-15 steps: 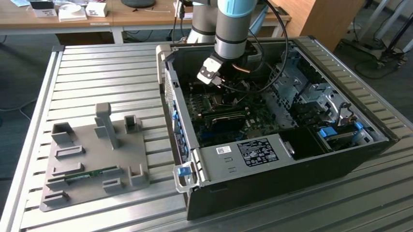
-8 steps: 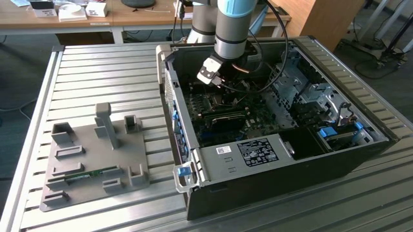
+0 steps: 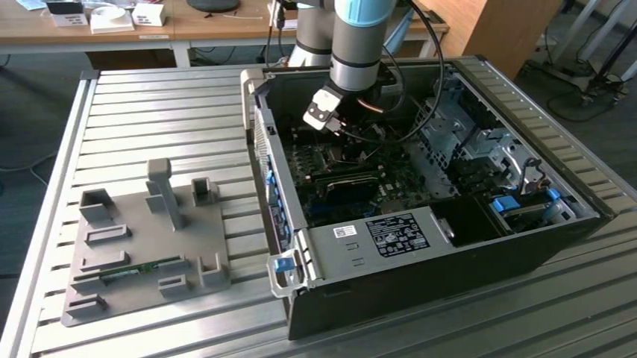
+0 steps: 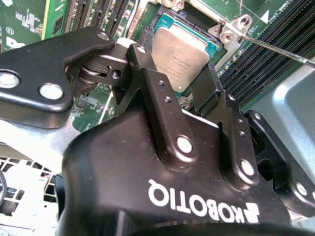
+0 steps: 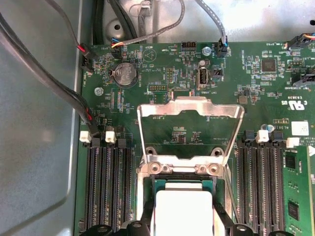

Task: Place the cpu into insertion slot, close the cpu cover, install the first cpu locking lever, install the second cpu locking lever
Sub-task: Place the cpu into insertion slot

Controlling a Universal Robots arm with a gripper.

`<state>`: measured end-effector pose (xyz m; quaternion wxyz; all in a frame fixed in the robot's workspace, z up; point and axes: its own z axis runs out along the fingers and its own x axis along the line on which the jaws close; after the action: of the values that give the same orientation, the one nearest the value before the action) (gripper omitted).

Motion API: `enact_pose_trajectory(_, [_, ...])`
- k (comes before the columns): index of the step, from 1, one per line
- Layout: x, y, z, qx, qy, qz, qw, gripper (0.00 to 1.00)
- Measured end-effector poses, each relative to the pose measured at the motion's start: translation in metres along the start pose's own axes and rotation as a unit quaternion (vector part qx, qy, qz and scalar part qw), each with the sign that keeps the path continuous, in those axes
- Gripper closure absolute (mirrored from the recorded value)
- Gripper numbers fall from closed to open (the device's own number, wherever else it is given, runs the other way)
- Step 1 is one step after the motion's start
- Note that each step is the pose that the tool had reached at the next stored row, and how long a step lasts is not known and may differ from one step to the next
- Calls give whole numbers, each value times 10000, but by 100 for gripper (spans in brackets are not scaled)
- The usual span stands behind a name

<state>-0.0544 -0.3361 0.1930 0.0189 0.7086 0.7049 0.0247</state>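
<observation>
Holding the cpu (image 4: 179, 54) between its fingers, my tool (image 4: 173, 69) hangs at the insertion slot (image 4: 192, 9). The cpu cover (image 5: 189, 109) stands open.

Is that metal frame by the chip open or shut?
Open. The cover is swung back, the green board showing through its cut-out, and the cpu lies bare beside it.

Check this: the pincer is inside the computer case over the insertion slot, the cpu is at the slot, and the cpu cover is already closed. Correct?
No: the cpu cover is open, swung back from the insertion slot, as the first wrist view shows. The rest holds: the pincer is inside the computer case over the slot, with the cpu there.
</observation>
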Motion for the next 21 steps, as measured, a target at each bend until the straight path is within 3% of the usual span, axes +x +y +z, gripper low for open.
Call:
enact_pose_trajectory(4, [0, -1, 0, 4, 0, 0, 10000, 46])
enact_pose_trajectory(8, [1, 0, 1, 58, 0, 0, 10000, 46])
enact_pose_trajectory(21, [0, -1, 0, 66, -1, 1, 10000, 46])
